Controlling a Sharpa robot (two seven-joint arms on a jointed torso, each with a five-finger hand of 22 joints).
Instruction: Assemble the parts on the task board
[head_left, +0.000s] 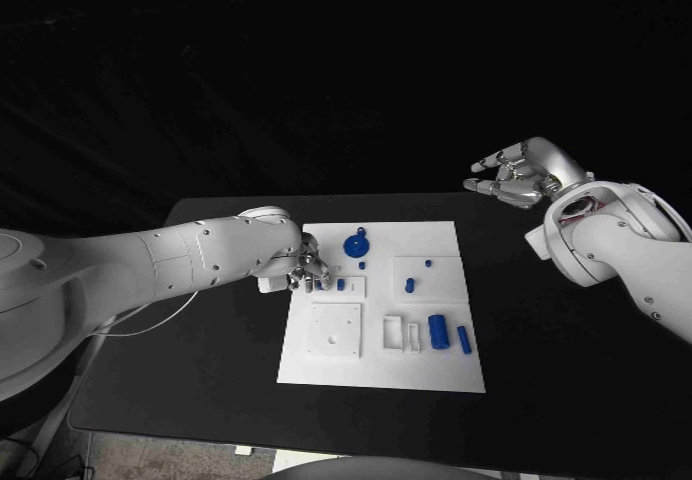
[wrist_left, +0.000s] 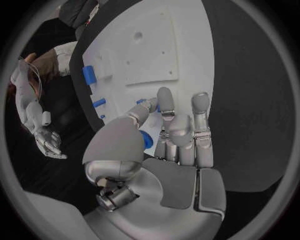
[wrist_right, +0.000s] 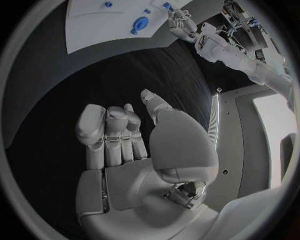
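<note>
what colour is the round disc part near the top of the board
Blue; the round disc part on the white task board shows best in the head view.

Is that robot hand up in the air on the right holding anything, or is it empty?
Empty. The right hand hangs above the table's far edge, fingers curled loosely, nothing between them; its wrist view shows a bare palm.

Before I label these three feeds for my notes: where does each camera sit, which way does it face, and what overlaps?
Head view: on the robot's head, looking down at the task board; both white arms show, left hand at the board, right hand raised.
Left wrist view: behind the left hand, facing the board and a small blue part at its fingers.
Right wrist view: behind the empty right hand, facing the black table.
All share the board.
</note>
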